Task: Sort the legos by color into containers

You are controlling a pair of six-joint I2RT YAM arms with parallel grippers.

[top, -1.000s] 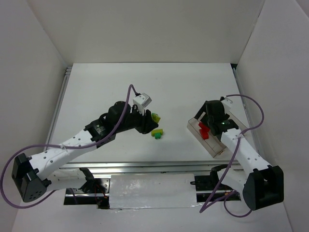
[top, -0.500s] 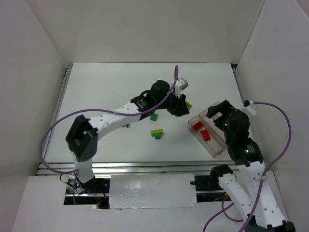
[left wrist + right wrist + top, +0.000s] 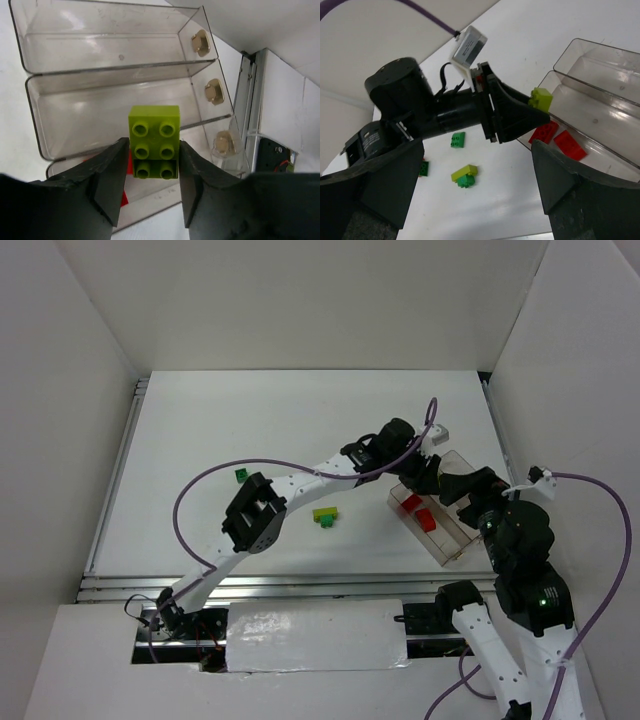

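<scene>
Left gripper (image 3: 153, 150) clamps yellow-green plastic lego brick (image 3: 154, 131) above clear three-compartment plastic tray (image 3: 120, 68), roughly over middle compartment. Two red bricks (image 3: 555, 136) in adjacent compartment. Right gripper (image 3: 477, 167) spread wide, holding nothing.

The left pincer (image 3: 153, 150) is black, and the yellow-green brick (image 3: 154, 125) in it is plain. The tray (image 3: 600, 65) is clear, holding two red bricks (image 3: 569, 144). On the white tabletop (image 3: 520, 50) lie a dark green brick (image 3: 457, 139) and a yellow-green-on-green pair (image 3: 465, 175). The cable (image 3: 432, 16) is purple.
</scene>
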